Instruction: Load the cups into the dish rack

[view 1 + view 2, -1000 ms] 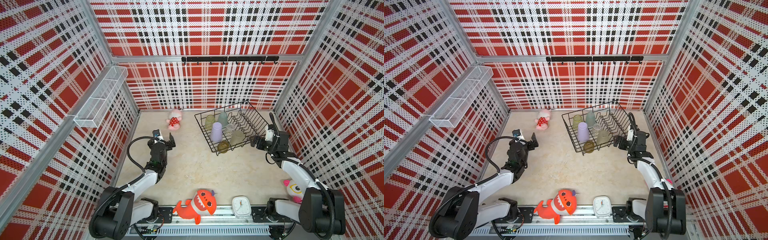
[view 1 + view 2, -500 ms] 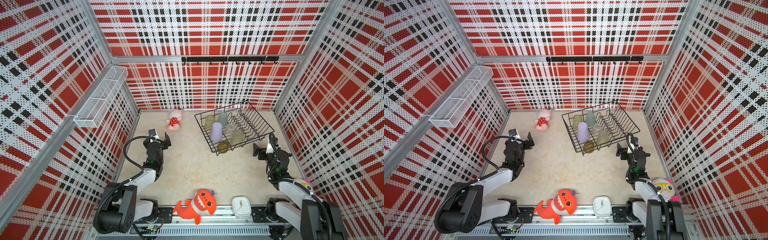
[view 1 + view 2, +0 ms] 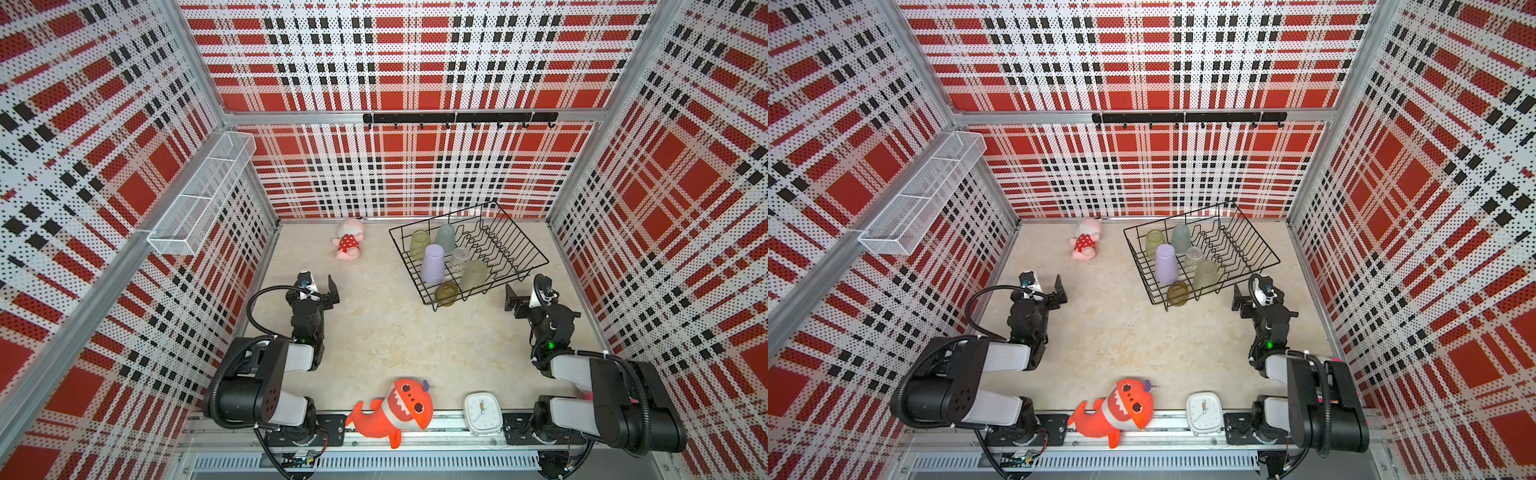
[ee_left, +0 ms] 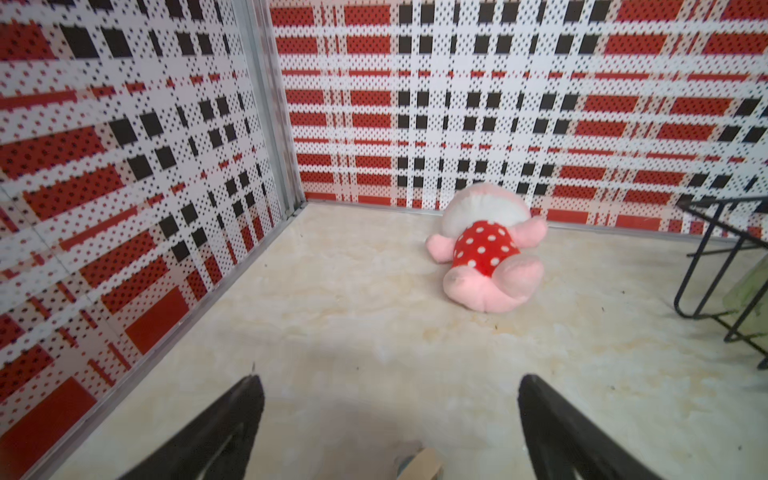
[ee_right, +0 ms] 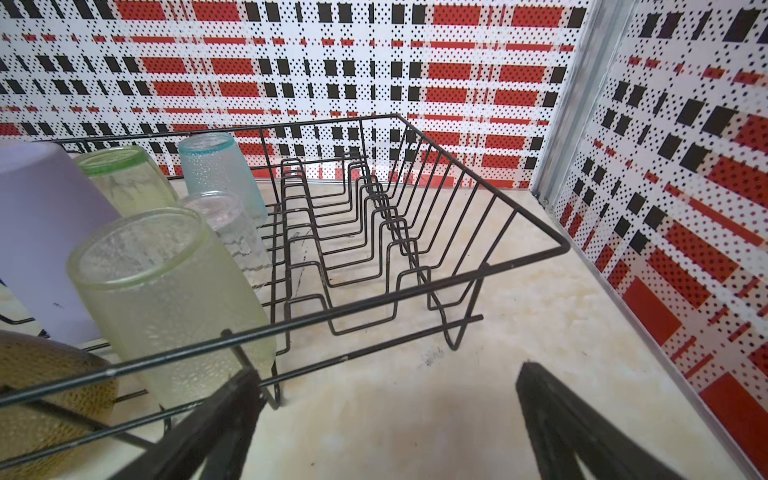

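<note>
Cups (image 3: 432, 264) all in dish rack (image 3: 496, 245), just ahead of right jaws, well apart from left jaws — both wide open, empty. Retreat straight back, clear of wire.

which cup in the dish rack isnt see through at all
The lilac cup: its wall is one solid colour that hides whatever is behind it, while the other five cups let light through, being clear, frosted or tinted.

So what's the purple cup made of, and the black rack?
Purple cup: probably matte plastic; you can't see through it and it hardly shines. Rack: thin bent wires, likely metal, coated smooth black.
</note>
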